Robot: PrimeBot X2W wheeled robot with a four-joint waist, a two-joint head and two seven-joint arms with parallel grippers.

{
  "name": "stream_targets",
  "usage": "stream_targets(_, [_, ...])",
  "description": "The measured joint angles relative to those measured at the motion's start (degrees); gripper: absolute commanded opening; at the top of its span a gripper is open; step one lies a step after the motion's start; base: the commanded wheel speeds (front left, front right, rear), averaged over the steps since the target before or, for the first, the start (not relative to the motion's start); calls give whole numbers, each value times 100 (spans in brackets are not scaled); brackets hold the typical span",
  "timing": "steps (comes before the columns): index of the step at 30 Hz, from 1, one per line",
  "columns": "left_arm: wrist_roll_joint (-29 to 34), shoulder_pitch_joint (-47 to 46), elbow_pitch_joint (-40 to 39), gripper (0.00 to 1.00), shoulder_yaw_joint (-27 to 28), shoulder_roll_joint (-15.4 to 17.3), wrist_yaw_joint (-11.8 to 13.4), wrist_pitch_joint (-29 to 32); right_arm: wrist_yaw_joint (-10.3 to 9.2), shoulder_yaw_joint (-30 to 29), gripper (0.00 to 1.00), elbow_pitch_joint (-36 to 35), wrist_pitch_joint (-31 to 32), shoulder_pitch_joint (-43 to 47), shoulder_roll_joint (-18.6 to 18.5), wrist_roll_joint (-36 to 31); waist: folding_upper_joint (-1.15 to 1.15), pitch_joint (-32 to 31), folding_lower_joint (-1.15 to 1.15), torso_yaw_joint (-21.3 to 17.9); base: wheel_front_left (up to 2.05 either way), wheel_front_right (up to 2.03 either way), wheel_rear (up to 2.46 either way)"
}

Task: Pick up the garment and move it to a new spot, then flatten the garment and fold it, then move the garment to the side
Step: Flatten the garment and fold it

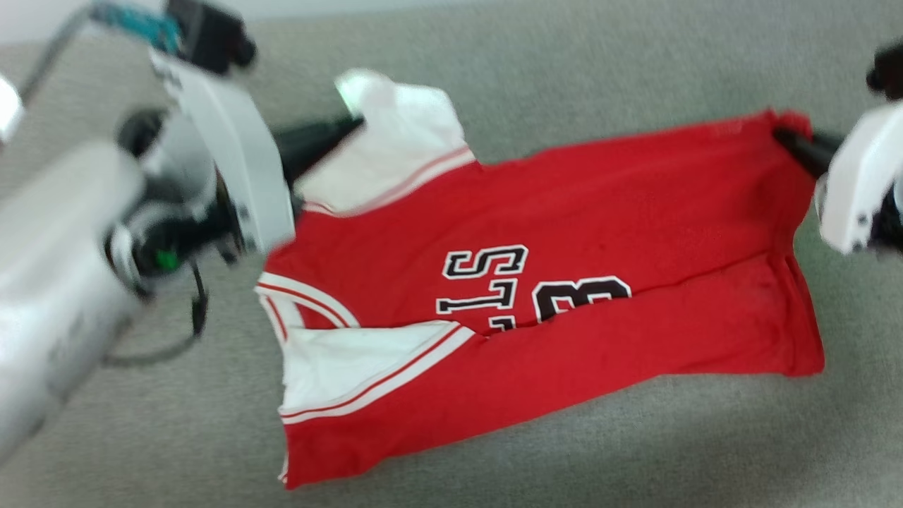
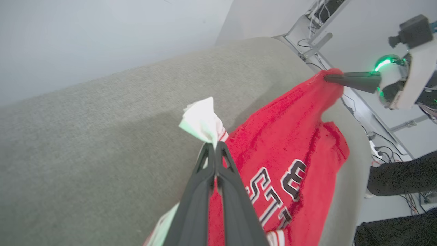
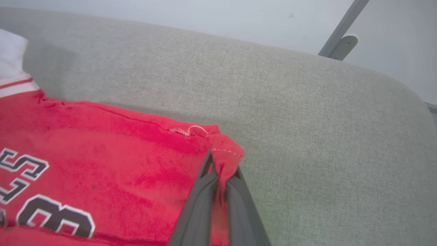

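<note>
Left end effector (image 1: 353, 125) grips the garment (image 1: 600, 212), stretched left-right, hem rightward.

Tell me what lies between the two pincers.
The garment spans that stretch in the head view: the left pincer clamps its white sleeve, the right pincer its red hem corner.

garment (image 1: 564, 212) lettering partly under its own fold; left forearm (image 1: 49, 282) blurred, right arm (image 1: 857, 183) cut off
</note>
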Motion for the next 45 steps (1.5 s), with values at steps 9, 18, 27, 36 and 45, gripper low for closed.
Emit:
stream_targets(9, [22,1332,-1570,0,-203,985,0,-1448,0,98,0,-801,-401,1194,-789,441,0,-509,0,329,0,0,0])
stream_targets(18, [307,2523,-1917,0,-587,1266,0,-2591,0,-312,0,-1118,-901,2368,-1154,786,0,-577,0,527,0,0,0])
stream_targets(27, [364,3162,-1385,0,-782,1023,97,-2938,0,-571,0,-1044,-1294,2977,-921,682,0,-385,0,510,0,0,0])
stream_targets(36, [488,3284,-675,0,-800,560,47,-3120,0,-683,0,-746,-1557,3053,-552,541,0,-245,0,455,0,0,0])
stream_targets(45, [737,3521,-438,100,-542,235,90,-3255,0,-924,100,-939,-1641,3125,-646,799,0,-397,0,489,0,0,0])
